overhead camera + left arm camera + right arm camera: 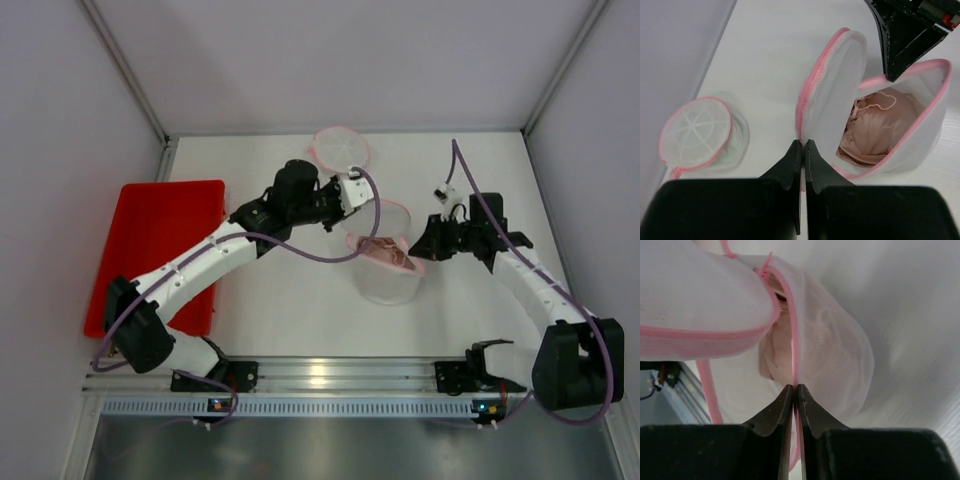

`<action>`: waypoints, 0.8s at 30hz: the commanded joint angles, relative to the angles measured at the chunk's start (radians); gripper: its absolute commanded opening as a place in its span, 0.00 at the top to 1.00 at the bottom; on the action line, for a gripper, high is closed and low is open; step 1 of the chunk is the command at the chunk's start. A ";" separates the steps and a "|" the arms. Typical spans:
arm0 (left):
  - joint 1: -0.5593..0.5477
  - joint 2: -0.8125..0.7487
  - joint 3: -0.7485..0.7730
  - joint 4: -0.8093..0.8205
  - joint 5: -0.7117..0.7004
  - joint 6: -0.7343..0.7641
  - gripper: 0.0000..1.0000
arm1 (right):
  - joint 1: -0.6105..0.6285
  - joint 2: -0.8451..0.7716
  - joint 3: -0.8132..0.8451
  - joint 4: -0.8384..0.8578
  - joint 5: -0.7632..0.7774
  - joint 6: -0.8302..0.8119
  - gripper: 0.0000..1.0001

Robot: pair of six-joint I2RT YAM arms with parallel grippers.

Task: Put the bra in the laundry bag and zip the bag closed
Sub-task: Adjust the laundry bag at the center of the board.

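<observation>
Lying inside the unzipped laundry bag (388,280) at mid-table, the bra (880,125) is seen as a crumpled beige bundle. The bag's round flap (835,85) is held upright, its pink edge pinched tight by the left gripper (802,146). The opposite pink rim is clamped in the right gripper (794,390). A smaller mesh bag (695,131) is seen nearby, and a red tray (150,230) further left.

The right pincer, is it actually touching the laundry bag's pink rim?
Touching. The right wrist view shows the pink rim of the laundry bag pinched inside the shut right pincer.
</observation>
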 commanded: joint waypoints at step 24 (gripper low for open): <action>-0.092 -0.216 -0.259 0.373 0.127 0.254 1.00 | -0.015 -0.343 -0.067 0.405 -0.222 -0.504 0.01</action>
